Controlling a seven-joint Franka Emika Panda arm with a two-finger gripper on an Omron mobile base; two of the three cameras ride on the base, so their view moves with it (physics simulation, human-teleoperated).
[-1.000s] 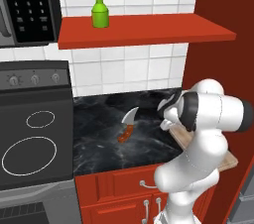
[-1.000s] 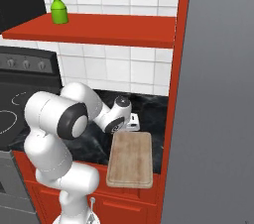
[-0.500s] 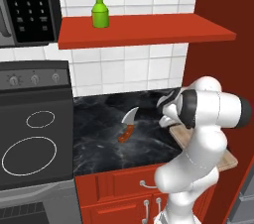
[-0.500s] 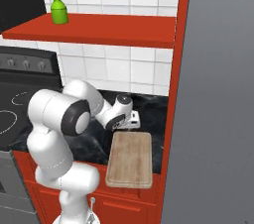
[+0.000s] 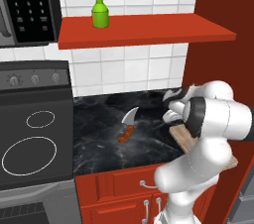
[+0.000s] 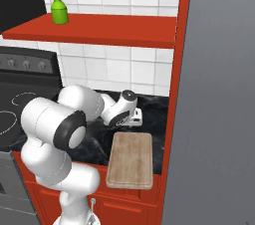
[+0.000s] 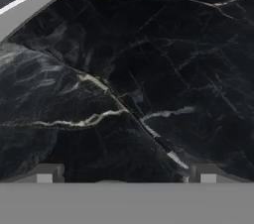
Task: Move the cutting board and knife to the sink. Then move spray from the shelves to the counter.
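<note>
The black marble counter (image 5: 99,139) carries both things to move: the cutting board (image 6: 130,160) lies at its near right end, slightly overhanging the edge, and the knife (image 5: 127,123) sits well to its left. The gripper (image 7: 126,171) hovers low over bare stone with its jaws spread wide and empty; the blade tip seems just off to one side. Better to centre over the reddish handle, then descend squarely.
</note>
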